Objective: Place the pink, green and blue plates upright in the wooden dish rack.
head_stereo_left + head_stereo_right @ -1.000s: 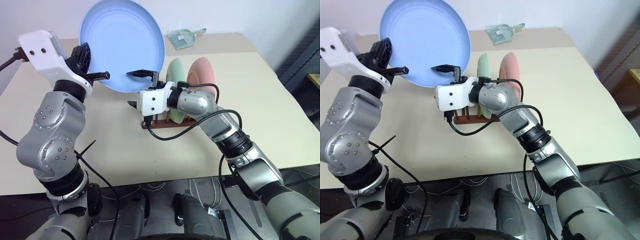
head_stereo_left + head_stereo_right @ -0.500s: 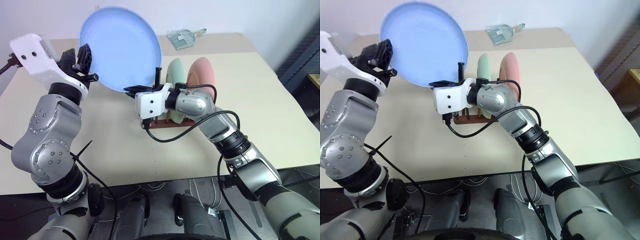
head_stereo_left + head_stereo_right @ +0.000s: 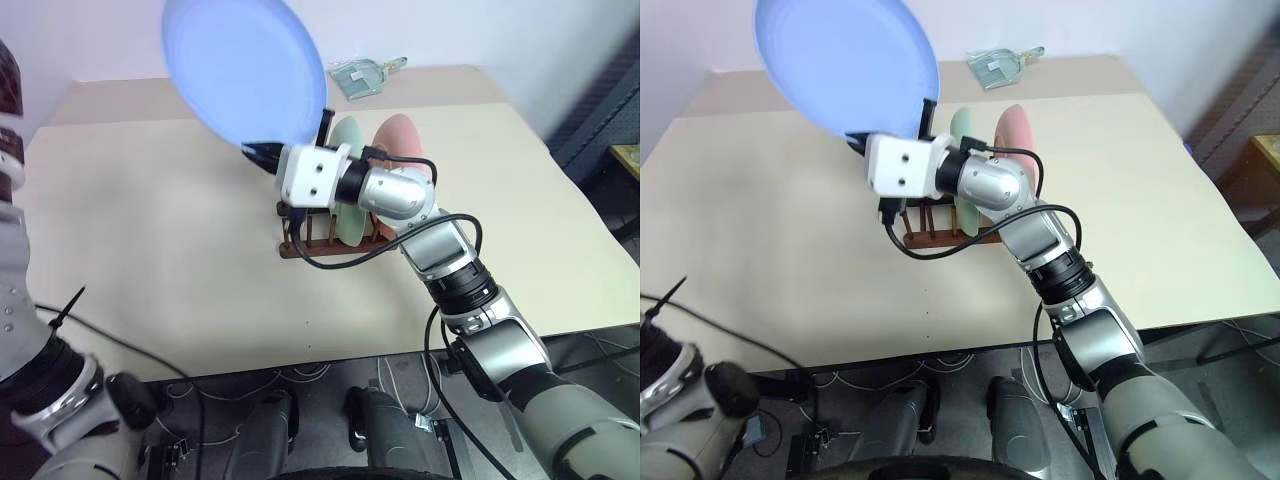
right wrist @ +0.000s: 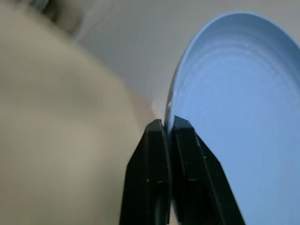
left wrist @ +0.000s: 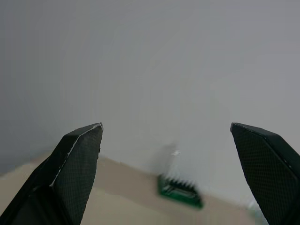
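Observation:
The light blue plate (image 3: pixel 245 70) hangs tilted in the air above the table (image 3: pixel 150 220), up and to the left of the wooden dish rack (image 3: pixel 310 247). My right gripper (image 3: pixel 263 150) is shut on its lower rim; the right wrist view shows both fingers (image 4: pixel 154 154) pinching the blue plate (image 4: pixel 234 117) at its edge. The green plate (image 3: pixel 352 135) and the pink plate (image 3: pixel 405 138) stand upright side by side in the rack. My left gripper (image 5: pixel 165 125) is open and holds nothing, facing a pale wall.
A green holder with a clear lid (image 3: pixel 365 75) lies at the table's far edge behind the rack. A black cable loops from my right wrist in front of the rack (image 3: pixel 345 262). More cables hang below the table's near edge.
My left gripper has let go of the blue plate, opened and swung away to the left. My right gripper has shut on the plate's lower rim and lifted it.

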Controlling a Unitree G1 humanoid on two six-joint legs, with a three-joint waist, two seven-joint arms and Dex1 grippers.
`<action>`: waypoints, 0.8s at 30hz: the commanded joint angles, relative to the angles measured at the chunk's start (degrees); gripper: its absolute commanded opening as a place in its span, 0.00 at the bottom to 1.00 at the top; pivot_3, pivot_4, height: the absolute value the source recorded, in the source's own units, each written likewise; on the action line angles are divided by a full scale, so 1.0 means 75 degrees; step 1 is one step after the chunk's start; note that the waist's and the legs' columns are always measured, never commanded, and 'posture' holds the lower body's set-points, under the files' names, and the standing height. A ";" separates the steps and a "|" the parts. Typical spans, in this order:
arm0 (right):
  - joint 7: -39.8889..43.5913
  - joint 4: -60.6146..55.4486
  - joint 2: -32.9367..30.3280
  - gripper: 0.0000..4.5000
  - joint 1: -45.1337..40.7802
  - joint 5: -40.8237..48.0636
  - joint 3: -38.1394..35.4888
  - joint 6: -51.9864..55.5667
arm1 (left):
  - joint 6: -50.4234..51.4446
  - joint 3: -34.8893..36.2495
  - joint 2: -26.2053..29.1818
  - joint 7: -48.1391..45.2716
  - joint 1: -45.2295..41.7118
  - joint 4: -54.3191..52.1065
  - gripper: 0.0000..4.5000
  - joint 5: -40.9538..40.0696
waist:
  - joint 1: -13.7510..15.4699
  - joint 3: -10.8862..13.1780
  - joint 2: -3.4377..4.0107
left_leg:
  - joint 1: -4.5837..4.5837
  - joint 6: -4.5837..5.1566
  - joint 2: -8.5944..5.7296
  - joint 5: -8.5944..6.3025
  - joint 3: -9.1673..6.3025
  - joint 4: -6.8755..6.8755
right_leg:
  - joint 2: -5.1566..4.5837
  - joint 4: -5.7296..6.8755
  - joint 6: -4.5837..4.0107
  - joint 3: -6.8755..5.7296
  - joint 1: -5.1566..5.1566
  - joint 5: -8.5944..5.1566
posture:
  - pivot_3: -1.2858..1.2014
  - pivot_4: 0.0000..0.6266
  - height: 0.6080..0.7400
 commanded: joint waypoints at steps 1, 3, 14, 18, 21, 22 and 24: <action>0.0135 -0.1137 0.0415 0.00 -0.0277 0.1654 -0.0769 0.1453 | -0.0526 -0.0364 0.0315 -0.1513 0.1314 -0.0236 0.99 0.0162 | -0.0002 -0.0001 0.0000 | 0.0000 0.0000 0.0000 -0.0001 -0.0002 -0.0001 | 0.0000 -0.0003 -0.0001 0.0000 0.0001 0.0000 | 0.52 0.24 1.00; 0.0053 -0.1748 0.0679 0.00 -0.0231 0.2790 -0.1161 0.2719 | -0.0714 -0.0850 0.0436 -0.2333 0.2302 -0.0426 0.99 0.0333 | 0.0006 -0.0001 0.0001 | 0.0001 0.0003 -0.0002 -0.0004 0.0000 -0.0005 | -0.0004 -0.0006 -0.0012 0.0015 0.0001 -0.0006 | 0.52 0.24 1.00; -0.2503 -0.3558 0.1743 0.00 0.0723 0.6633 -0.2481 0.7176 | -0.1435 -0.2850 0.0199 -0.4007 0.4296 -0.1139 0.99 0.0697 | -0.0009 -0.0004 0.0021 | -0.0003 -0.0017 0.0008 -0.0019 -0.0002 -0.0048 | -0.0015 -0.0012 -0.0079 0.0033 -0.0041 -0.0023 | 0.52 0.24 1.00; -0.3736 -0.3496 0.2167 0.00 0.1019 0.7517 -0.2960 0.8006 | -0.1576 -0.3054 0.0161 -0.4129 0.4323 -0.1049 0.99 0.0796 | -0.0020 0.0001 0.0028 | -0.0011 0.0000 0.0009 -0.0009 0.0000 -0.0058 | -0.0014 -0.0012 -0.0083 0.0035 -0.0053 -0.0024 | 0.52 0.24 1.00; -0.4310 -0.3312 0.2318 0.00 0.0996 0.7957 -0.3237 0.8255 | -0.1608 -0.3039 0.0186 -0.4179 0.4288 -0.1005 0.99 0.0809 | -0.0015 0.0002 0.0035 | -0.0013 0.0002 0.0009 -0.0007 0.0000 -0.0057 | -0.0012 -0.0012 -0.0085 0.0036 -0.0056 -0.0023 | 0.52 0.24 1.00; -0.4450 -0.3275 0.2332 0.00 0.0993 0.8057 -0.3274 0.8323 | -0.1611 -0.3035 0.0192 -0.4182 0.4275 -0.0986 0.99 0.0826 | -0.0016 0.0002 0.0035 | -0.0013 0.0002 0.0009 -0.0007 -0.0001 -0.0057 | -0.0011 -0.0014 -0.0085 0.0035 -0.0055 -0.0023 | 0.52 0.24 1.00; -0.4708 -0.3224 0.2347 0.00 0.1009 0.8223 -0.3311 0.8424 | -0.1608 -0.3031 0.0194 -0.4189 0.4263 -0.0970 0.99 0.0846 | -0.0017 0.0002 0.0036 | -0.0013 0.0004 0.0009 -0.0006 0.0000 -0.0057 | -0.0010 -0.0019 -0.0085 0.0035 -0.0054 -0.0023 | 0.52 0.24 1.00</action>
